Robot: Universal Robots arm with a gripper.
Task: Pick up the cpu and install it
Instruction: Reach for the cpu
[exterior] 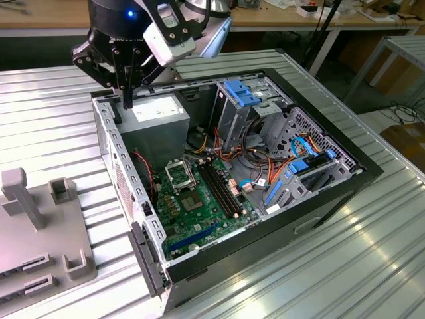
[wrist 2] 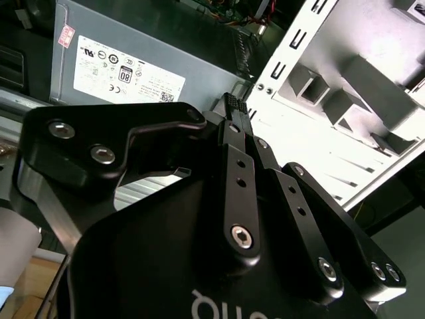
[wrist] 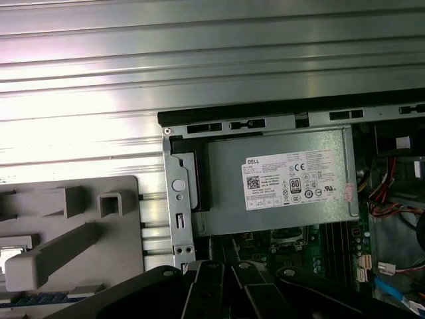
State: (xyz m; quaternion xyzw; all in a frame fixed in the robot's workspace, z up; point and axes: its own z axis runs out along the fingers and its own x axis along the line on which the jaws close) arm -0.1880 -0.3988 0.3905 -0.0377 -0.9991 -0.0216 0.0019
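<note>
My black gripper [exterior: 126,98] hangs over the back left corner of the open computer case [exterior: 126,173], just above the grey power supply [exterior: 156,118]. Its fingers [wrist 2: 234,113] are pressed together and I see nothing between them. The motherboard's black square socket [exterior: 178,174] with its metal frame lies lower in the case, to the exterior view's right of the gripper. In the first wrist view a pale flat square with a tan rim [wrist: 8,256] lies on the grey fixture [wrist: 73,246], cut by the picture's edge. It looks like the cpu, but I cannot be sure.
The case lies open on a ribbed metal table [exterior: 345,266]. The green motherboard [exterior: 199,209] fills its floor, with drive cages and blue latches [exterior: 242,93] and cables behind. The grey fixture [exterior: 40,232] with upright posts stands left of the case.
</note>
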